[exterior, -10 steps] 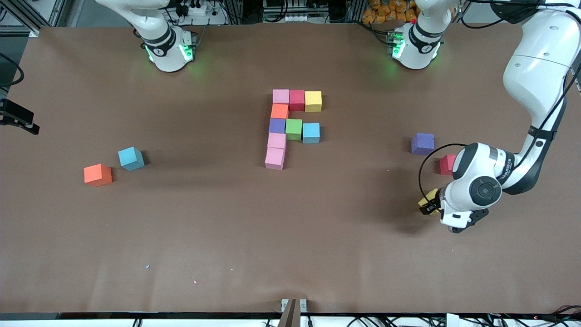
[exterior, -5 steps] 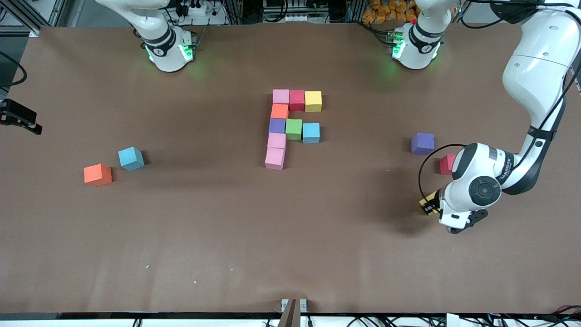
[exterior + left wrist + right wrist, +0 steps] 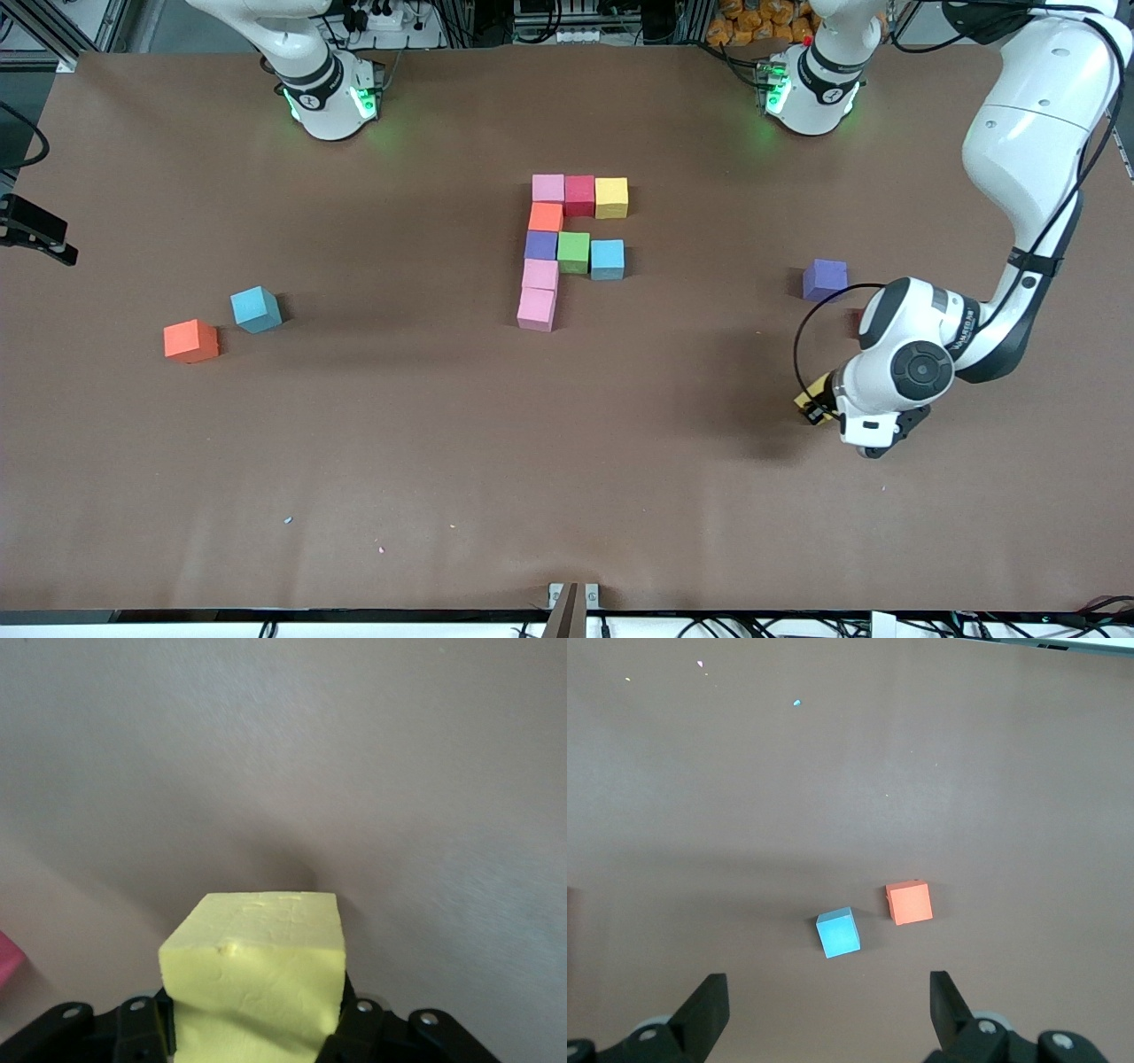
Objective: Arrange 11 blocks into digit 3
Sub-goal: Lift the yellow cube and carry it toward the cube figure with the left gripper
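Item: yellow block (image 3: 257, 979) — your left gripper (image 3: 817, 409) was clamped on it for the unfinished 3; right gripper (image 3: 828, 1014) waited, fingers apart.

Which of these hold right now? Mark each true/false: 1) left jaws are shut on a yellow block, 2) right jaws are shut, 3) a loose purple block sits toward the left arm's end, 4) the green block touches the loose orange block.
1) True: the left gripper is shut on a yellow block.
2) False: the right gripper stands open and empty above the table.
3) True: a purple block lies apart there.
4) False: the green block sits in the middle cluster; the loose orange block lies beside a blue block toward the right arm's end.
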